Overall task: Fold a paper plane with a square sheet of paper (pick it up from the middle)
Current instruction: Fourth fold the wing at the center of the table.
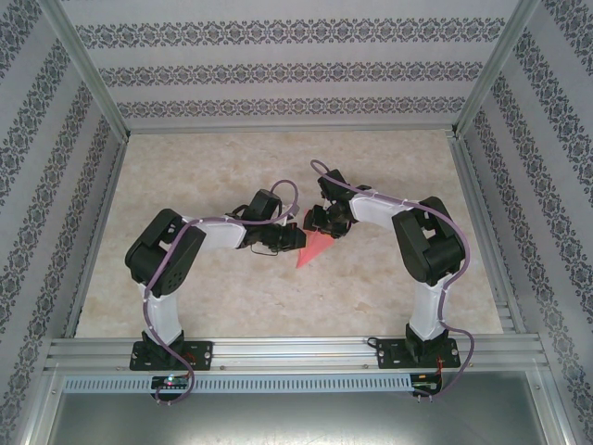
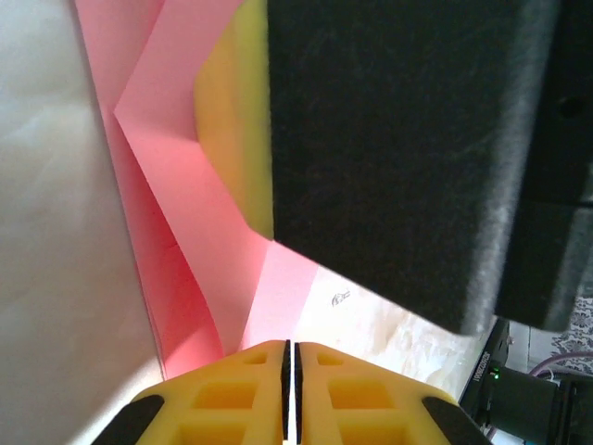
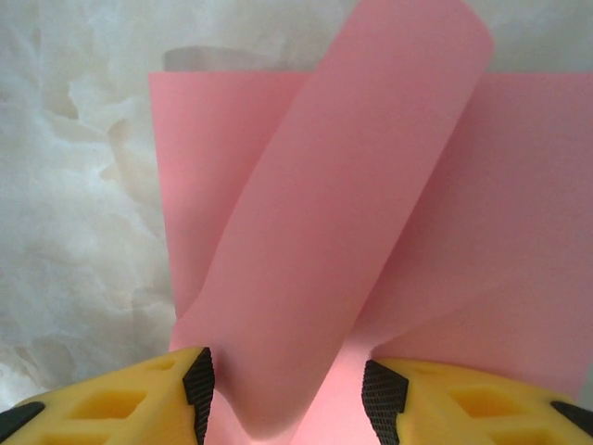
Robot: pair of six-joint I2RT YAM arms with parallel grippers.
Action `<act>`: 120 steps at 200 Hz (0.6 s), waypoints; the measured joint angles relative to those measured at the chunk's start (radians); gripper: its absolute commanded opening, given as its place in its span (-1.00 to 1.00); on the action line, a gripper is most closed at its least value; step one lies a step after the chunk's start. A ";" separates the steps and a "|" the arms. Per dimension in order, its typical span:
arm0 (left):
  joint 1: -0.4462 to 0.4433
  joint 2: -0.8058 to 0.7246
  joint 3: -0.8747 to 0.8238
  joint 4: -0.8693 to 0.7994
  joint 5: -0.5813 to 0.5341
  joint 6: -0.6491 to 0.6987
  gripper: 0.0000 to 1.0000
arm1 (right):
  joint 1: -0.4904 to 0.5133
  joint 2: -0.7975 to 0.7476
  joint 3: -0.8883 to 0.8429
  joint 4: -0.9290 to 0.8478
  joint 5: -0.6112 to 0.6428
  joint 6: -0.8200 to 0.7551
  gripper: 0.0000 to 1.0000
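at the middle of the worktop, between the two arms, the pink paper lies as a flat wedge, its point toward the near edge and its wide end under both tools. we judge the folding to be partway through: slanted creases are in, but the shape is no slim dart yet.

the left tool is closed to a thin slit at the paper's edge. we cannot tell from its wrist view whether a layer is caught between the fingers or only pressed beneath them. just ahead of it, the right tool's yellow pad hangs close over the folded layers.

the right tool stands partly wide. in its wrist view a loose flap curls up between the fingers, not clamped by them.

the step in hand, as we read it, is laying this flap over for the next fold. the next move calls for bringing the flap down flat with its edge matched to the centre line. then comes a firm press along the whole crease, while the left tool pins the rest against sliding. thin paper like this is likely to spring back.

we see no container; the paper rests straight on the worktop.
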 measured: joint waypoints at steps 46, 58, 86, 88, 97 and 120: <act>-0.004 0.016 0.023 -0.008 -0.005 0.000 -0.76 | 0.000 0.002 0.001 -0.002 -0.001 0.000 0.08; -0.004 0.023 0.029 -0.013 -0.008 0.001 -0.76 | 0.000 0.002 0.001 -0.002 -0.003 0.000 0.08; -0.004 0.038 0.033 -0.035 -0.016 0.001 -0.78 | 0.000 -0.003 0.000 0.000 -0.007 0.000 0.08; -0.004 0.039 0.033 -0.037 -0.017 0.001 -0.79 | 0.000 -0.003 0.000 0.000 -0.008 0.000 0.08; -0.004 0.042 0.034 -0.042 -0.020 0.001 -0.79 | 0.000 -0.006 -0.004 0.004 -0.010 0.000 0.08; -0.004 0.047 0.034 -0.050 -0.023 0.002 -0.80 | -0.002 -0.023 -0.021 0.024 -0.019 -0.002 0.08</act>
